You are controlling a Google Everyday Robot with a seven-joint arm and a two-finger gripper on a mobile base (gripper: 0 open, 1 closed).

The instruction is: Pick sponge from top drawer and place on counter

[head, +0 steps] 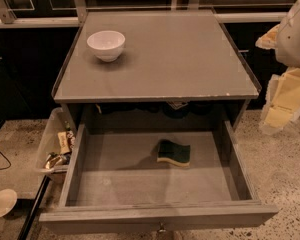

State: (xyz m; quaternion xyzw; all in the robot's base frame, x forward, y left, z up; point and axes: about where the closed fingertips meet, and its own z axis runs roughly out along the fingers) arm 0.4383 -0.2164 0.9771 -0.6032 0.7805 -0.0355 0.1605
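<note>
Camera view: 1 sponge (174, 153) in drawer (155, 215), 1 bowl (106, 45), claw (285, 101) right.

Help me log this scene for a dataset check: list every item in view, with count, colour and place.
Flat square cabinet counter: one, grey, upper middle of the view.
Small round bowl: one, white, on the counter's back left.
Wide shallow wooden top drawer: one, grey, pulled open below the counter.
Rectangular foam sponge: one, dark green over yellow, on the drawer floor, right of centre.
Clear plastic bin: one, holding mixed clutter, on the floor left of the drawer.
Flat round disc: one, pale, lower left floor.
Robot hand: one, white and pale yellow, at the right edge beside the counter, apart from the sponge.
</note>
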